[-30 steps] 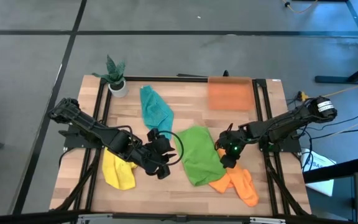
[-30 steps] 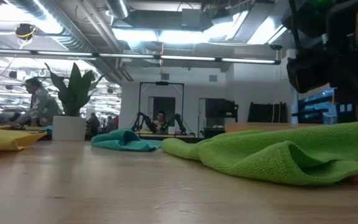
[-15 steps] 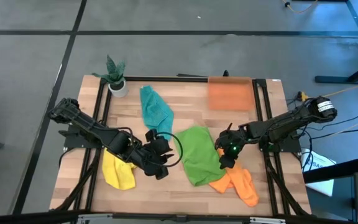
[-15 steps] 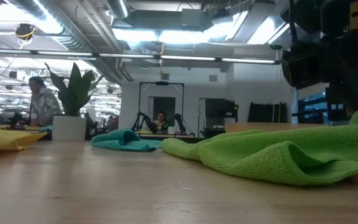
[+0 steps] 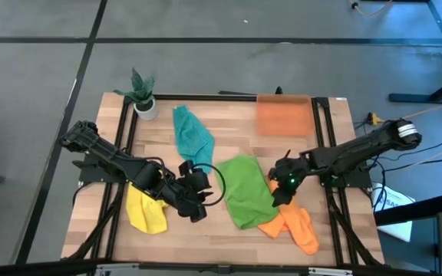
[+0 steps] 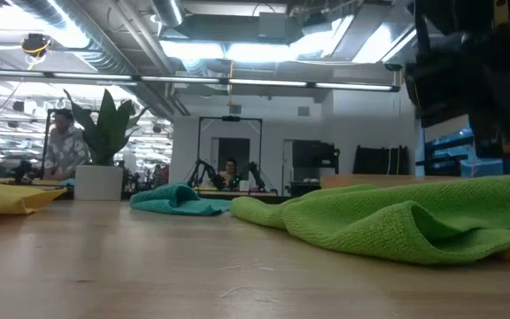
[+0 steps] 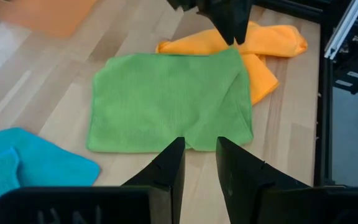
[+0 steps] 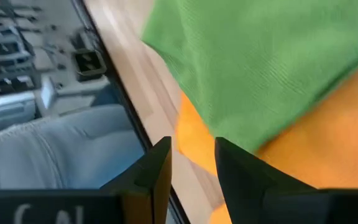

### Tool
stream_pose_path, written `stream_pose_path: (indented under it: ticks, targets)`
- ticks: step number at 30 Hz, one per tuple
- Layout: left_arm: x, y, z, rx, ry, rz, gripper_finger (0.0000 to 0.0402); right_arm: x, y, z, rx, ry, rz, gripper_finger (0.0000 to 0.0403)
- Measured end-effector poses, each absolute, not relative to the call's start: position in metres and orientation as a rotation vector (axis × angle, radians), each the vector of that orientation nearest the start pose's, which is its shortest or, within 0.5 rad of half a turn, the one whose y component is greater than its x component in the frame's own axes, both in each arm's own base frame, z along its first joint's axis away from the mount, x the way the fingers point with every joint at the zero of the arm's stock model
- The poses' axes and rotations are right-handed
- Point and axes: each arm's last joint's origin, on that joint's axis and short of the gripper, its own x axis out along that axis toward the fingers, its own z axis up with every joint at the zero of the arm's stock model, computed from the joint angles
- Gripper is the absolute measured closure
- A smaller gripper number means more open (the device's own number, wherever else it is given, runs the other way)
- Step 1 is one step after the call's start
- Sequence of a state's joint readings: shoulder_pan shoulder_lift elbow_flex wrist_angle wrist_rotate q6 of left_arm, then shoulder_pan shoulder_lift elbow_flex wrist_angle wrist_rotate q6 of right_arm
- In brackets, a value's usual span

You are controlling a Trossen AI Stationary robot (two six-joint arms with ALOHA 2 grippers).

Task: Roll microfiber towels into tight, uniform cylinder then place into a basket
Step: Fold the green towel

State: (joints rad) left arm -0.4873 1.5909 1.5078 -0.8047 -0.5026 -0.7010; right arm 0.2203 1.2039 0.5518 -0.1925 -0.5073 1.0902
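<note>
Your right gripper [image 5: 281, 186] let go of the green towel [image 5: 247, 189] and lifted a little off its edge, and the raised corner you saw a second ago dropped flat again. Its fingers [image 8: 157, 168] stood a small way apart with nothing between them, right above the spot where the green towel lay over the orange towel [image 5: 294, 227]. Your left gripper [image 5: 199, 194] waited just beside the other edge of the green towel, its fingers [image 7: 169, 165] also a small way apart and holding nothing. You had the yellow towel [image 5: 146, 209] lying under the left arm. You had the teal towel [image 5: 189, 134] farther back, near the potted plant [image 5: 141, 93]. You had the basket [image 5: 283, 115] at the far right corner of the table [image 5: 206, 230], well apart from all four towels.
</note>
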Motion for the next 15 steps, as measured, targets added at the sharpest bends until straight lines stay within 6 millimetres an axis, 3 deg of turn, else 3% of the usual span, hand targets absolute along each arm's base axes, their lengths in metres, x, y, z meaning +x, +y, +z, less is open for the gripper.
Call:
stream_pose_path:
  ticks: [8,15]
  targets:
    - [0.301,-0.144,0.335,-0.242,0.725,0.280,0.0319,0.195,0.054,0.216,1.031,0.878,0.154,0.0279]
    - [0.303,-0.145,0.333,-0.238,0.729,0.280,0.0319,0.190,0.056,0.256,0.803,0.605,0.235,0.0279]
